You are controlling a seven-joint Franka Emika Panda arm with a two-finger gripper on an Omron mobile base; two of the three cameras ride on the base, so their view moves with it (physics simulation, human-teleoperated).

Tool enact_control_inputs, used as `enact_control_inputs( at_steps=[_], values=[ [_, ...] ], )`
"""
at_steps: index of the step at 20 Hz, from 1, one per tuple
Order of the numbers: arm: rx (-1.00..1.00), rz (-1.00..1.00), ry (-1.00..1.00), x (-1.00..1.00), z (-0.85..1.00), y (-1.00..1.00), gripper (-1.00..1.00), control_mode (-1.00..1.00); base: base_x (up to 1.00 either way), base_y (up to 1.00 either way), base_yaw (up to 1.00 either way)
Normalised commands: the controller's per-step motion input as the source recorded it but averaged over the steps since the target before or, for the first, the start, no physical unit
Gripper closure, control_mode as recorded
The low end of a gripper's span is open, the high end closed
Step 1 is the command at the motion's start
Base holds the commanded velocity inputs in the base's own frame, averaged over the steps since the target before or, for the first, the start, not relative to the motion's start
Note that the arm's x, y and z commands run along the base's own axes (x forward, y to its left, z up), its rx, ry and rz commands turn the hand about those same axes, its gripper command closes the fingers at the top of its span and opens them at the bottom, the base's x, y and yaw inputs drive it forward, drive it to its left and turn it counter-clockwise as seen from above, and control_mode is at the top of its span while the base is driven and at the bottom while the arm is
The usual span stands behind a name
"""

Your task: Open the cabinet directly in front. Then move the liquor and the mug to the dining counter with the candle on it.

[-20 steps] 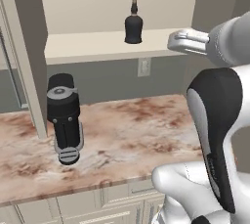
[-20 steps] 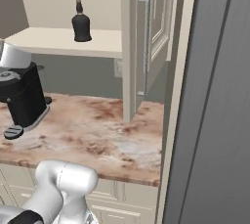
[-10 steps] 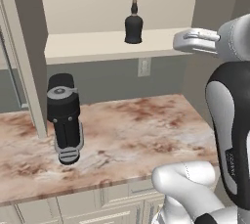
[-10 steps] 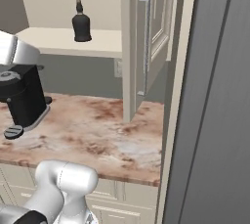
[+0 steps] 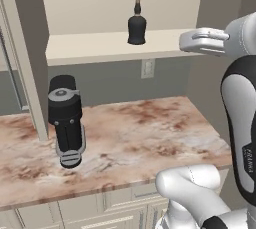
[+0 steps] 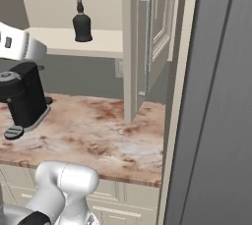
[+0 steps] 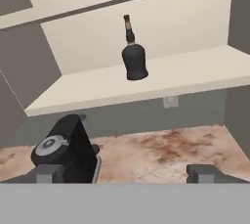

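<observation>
liquor (image 5: 136, 24): dark, tan cap | cabinet (image 6: 155, 32): cream | countertop (image 5: 150, 133): red-brown/cream marbled | appliance (image 5: 66, 120): blk, grey top

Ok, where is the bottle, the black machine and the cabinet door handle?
liquor (image 7: 135, 61): hand view, on its wide dark body.
black appliance (image 5: 66, 118): left base view, on its dark front below the grey round top.
cabinet door handle (image 6: 146, 47): right base view, on the middle of the grey bar.

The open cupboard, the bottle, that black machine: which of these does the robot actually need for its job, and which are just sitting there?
Part of the job:
- cabinet, door already open
- liquor, upright on its shelf
- tool, open, facing the bottle from a distance

Just sitting there:
- black appliance on the stone counter
- wall outlet
</observation>
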Motion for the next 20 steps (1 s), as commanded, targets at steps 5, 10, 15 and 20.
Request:
enact_control_inputs(
  at_steps=[5,10,15,20],
  values=[
    [-0.01,0.05,-0.09,0.11,0.00,0.00,-1.00,-1.00,0.00,0.00,0.00],
    [-0.05,0.02,-0.13,0.10,0.00,0.00,-1.00,-1.00,0.00,0.00,0.00],
    [-0.05,-0.02,0.01,0.00,0.02,0.00,-1.00,-1.00,0.00,0.00,0.00],
    [0.00,-0.06,0.01,0.00,0.06,0.00,-1.00,-1.00,0.00,0.00,0.00]
  ],
)
